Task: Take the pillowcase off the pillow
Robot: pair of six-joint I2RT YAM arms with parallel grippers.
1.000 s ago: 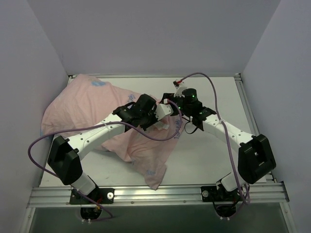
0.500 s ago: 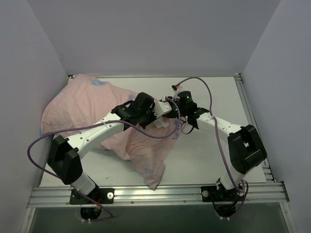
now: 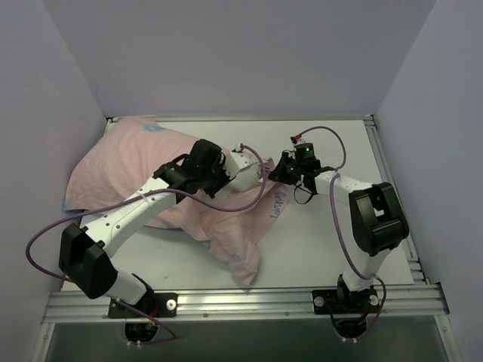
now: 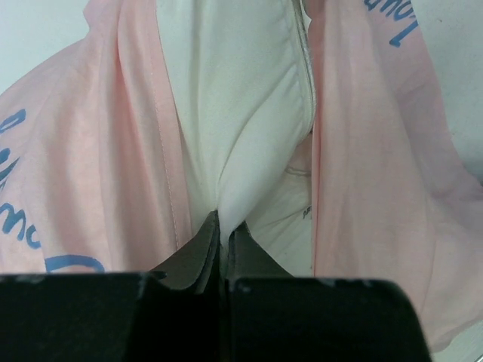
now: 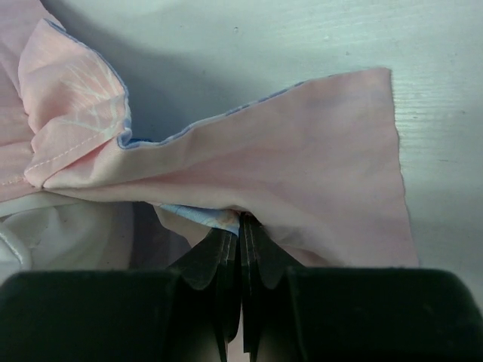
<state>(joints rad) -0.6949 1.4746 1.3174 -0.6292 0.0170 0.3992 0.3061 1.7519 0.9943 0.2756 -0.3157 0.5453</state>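
The pillowcase [image 3: 121,162] lies pink side out over the left half of the table, a printed flap trailing toward the front. In the left wrist view its opening [image 4: 83,151] spreads apart around the white pillow [image 4: 234,98]. My left gripper [image 4: 223,225] is shut on a pinch of that white pillow fabric. It sits at the mouth of the case [image 3: 230,172]. My right gripper [image 5: 241,220] is shut on the pillowcase edge [image 5: 302,151], where a blue strip of the printed side shows. It stands just right of the left one [image 3: 281,175].
White table [image 3: 332,241] with grey walls at left, back and right. A metal rail [image 3: 241,303] runs along the near edge. Purple cables loop off both arms, one [image 3: 34,249] hanging past the left base.
My right gripper came down and closed on the pillowcase edge. The left arm pulled back to the left with the pillow fabric, widening the gap between the two grippers.
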